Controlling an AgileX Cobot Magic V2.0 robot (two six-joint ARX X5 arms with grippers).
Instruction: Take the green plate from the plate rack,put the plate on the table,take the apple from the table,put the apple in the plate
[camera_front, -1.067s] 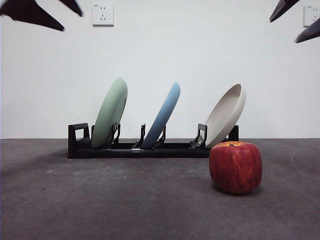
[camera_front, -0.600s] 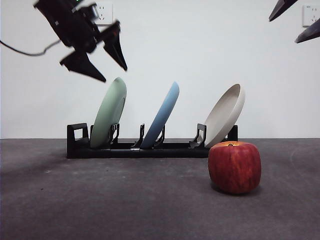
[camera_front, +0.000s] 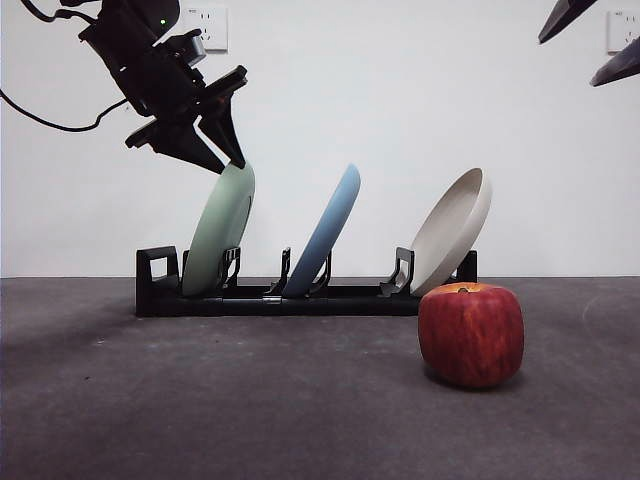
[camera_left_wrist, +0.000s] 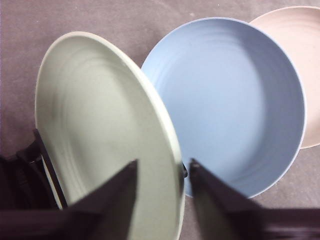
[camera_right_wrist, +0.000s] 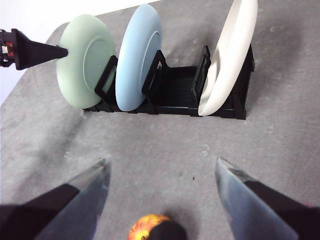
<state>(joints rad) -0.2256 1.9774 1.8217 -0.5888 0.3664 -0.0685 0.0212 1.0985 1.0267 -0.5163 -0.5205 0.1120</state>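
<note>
Black jaws of my left gripper (camera_left_wrist: 161, 175) stand parted astride the green plate's (camera_front: 220, 228) top rim, not yet clamped. It leans in the rack (camera_front: 300, 298); stiff, smooth, likely slippery, so I'd pinch the rim deep.

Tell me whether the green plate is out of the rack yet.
Not yet. The green plate leans in the rack, open left gripper straddling its top rim.
</note>
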